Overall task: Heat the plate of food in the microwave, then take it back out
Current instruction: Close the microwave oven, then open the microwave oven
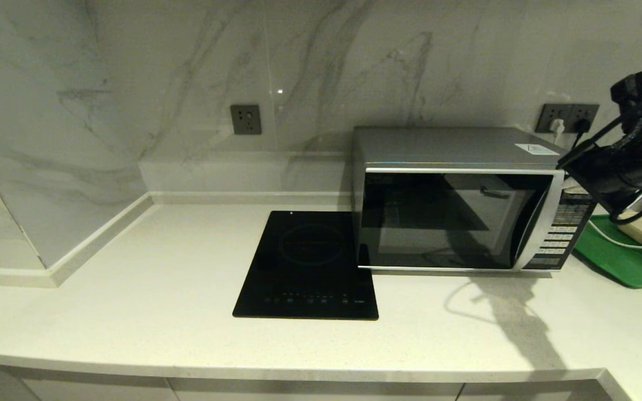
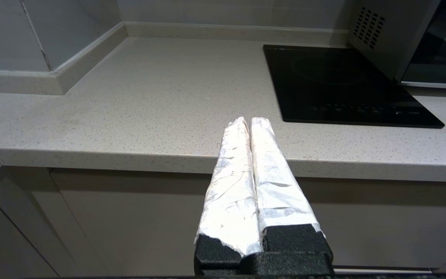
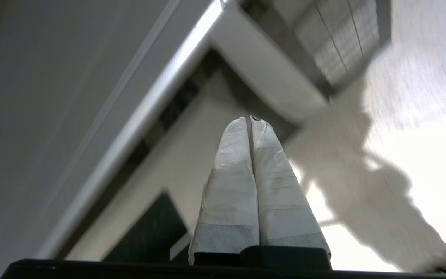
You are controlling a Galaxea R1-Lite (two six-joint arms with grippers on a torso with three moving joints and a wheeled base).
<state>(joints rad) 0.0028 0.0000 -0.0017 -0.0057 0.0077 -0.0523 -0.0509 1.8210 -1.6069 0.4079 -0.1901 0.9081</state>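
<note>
Marble walling backs a pale speckled desk (image 1: pixel 131 289). Farthest left, the left pincer (image 2: pixel 250 121) hangs parked off the desk's front edge, its taped fingers pressed together and empty. A flat black induction hob (image 1: pixel 307 264) lies next, touching the left flank of the microwave (image 1: pixel 455 206), whose dark glass door is closed. The right pincer (image 3: pixel 251 118) is squeezed narrow, holding nothing, hovering near the microwave's front right corner by the button panel (image 1: pixel 560 234), so the right arm is the nearer one. A green tray (image 1: pixel 622 262) sits farthest right. The plate of food is not visible; whether it lies behind the door cannot be told.
</note>
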